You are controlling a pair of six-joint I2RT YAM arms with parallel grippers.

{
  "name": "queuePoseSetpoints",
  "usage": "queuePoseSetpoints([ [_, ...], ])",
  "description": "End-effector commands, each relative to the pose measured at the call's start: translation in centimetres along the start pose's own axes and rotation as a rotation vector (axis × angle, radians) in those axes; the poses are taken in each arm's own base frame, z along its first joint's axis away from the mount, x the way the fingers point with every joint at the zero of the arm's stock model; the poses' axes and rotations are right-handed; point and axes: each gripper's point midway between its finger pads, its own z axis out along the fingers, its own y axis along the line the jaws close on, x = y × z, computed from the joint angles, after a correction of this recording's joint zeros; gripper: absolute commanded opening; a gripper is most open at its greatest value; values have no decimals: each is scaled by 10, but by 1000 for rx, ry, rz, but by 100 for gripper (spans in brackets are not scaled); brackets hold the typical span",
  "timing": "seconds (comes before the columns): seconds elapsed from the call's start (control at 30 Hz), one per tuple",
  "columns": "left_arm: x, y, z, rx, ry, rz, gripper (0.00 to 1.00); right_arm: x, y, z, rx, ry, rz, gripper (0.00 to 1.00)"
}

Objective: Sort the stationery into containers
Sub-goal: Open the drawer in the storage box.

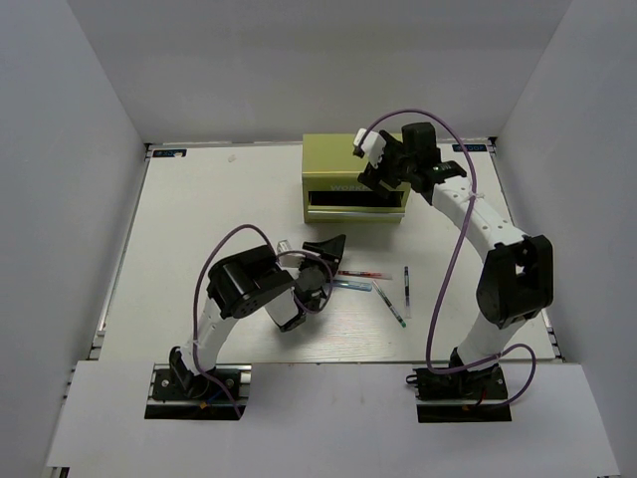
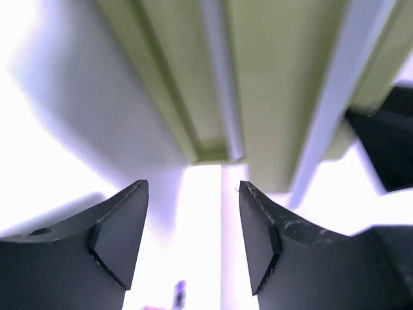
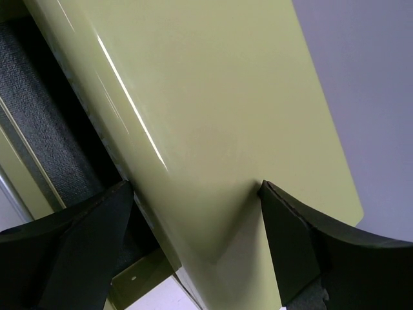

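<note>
Evidently the step in hand is getting a drawer ready for loading. The tool chest (image 1: 338, 159) stands at the far side of the bench (image 1: 199, 219), and its upper drawer (image 1: 353, 202) shows a dark open slot. The right pincer (image 3: 195, 188) is spread wide over the chest's top near the right end, pinching nothing. It is best used to steady the box. The left pincer (image 2: 192, 188) is spread and empty, facing the drawer front just short of its pale rail.

All four pens lie on the bench between the arms, apart from the chest: the red pen (image 1: 363, 273), the light blue pen (image 1: 353, 285), the whitish pen (image 1: 406, 282) and the dark green pen (image 1: 395, 307). Red and blue lie close together, so come down square across one barrel only. Lift it clear before swinging it over the drawer.
</note>
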Motion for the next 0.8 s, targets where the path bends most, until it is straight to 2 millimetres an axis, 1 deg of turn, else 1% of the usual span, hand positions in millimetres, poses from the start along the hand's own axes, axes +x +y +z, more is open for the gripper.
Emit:
queuePoseSetpoints([
  [0.0, -8, -71, -9, 208, -4, -162, 69, 21, 10, -4, -9, 50, 27, 85],
  [0.03, -8, -71, -9, 208, -4, -162, 71, 17, 8, -7, -1, 34, 13, 85],
  [0.07, -2, -72, -13, 212, 19, -161, 72, 13, 9, -11, -2, 21, 6, 86],
  [0.1, -1, -76, -16, 223, 41, -164, 74, 10, 9, -14, -2, 10, 2, 86],
  [0.13, 1, -81, -18, 236, 53, -156, 74, 8, 10, -19, -3, 5, -4, 86],
  [0.2, 4, -83, -24, 244, 95, -138, 75, 2, 14, -28, -13, -15, -12, 86],
  [0.23, 3, -96, -27, 269, 103, -145, 75, 4, 18, -31, -16, -12, -27, 86],
  [0.27, 7, -96, -30, 268, 133, -134, 75, 5, 21, -36, -18, -17, -35, 86],
  [0.3, 7, -94, -33, 263, 148, -114, 76, -3, 20, -48, 0, -39, -55, 88],
  [0.33, 8, -96, -36, 268, 160, -104, 76, 1, 25, -50, -6, -33, -67, 88],
  [0.37, 7, -99, -43, 276, 188, -100, 76, 6, 31, -52, -17, -26, -65, 88],
  [0.4, 7, -100, -48, 279, 204, -98, 76, 5, 32, -56, -14, -28, -75, 88],
  [0.43, 7, -100, -52, 277, 225, -90, 78, 6, 39, -68, -14, -34, -77, 88],
  [0.47, 6, -93, -61, 260, 258, -69, 80, 5, 43, -72, -20, -42, -86, 88],
  [0.5, 2, -103, -68, 266, 267, -70, 80, -6, 42, -89, 5, -79, -107, 88],
  [0.53, 3, -103, -75, 267, 299, -44, 80, 9, 58, -89, -33, -57, -104, 88],
  [0.57, -1, -93, -83, 241, 318, -4, 80, 4, 60, -99, -29, -85, -125, 88],
  [0.6, 0, -83, -88, 197, 342, 30, 80, 1, 68, -103, -54, -109, -134, 86],
  [0.63, -2, -99, -98, 232, 373, 54, 80, 11, 83, -107, -83, -104, -145, 82],
  [0.67, -4, -92, -106, 210, 401, 90, 80, 9, 90, -116, -94, -118, -151, 79],
  [0.7, -3, -70, -109, 125, 436, 163, 80, 11, 112, -118, -172, -152, -139, 74],
  [0.73, -8, -90, -118, 166, 471, 192, 77, 16, 125, -128, -204, -162, -170, 60],
  [0.77, -11, -88, -123, 151, 485, 252, 74, 21, 147, -130, -278, -180, -159, 50],
])
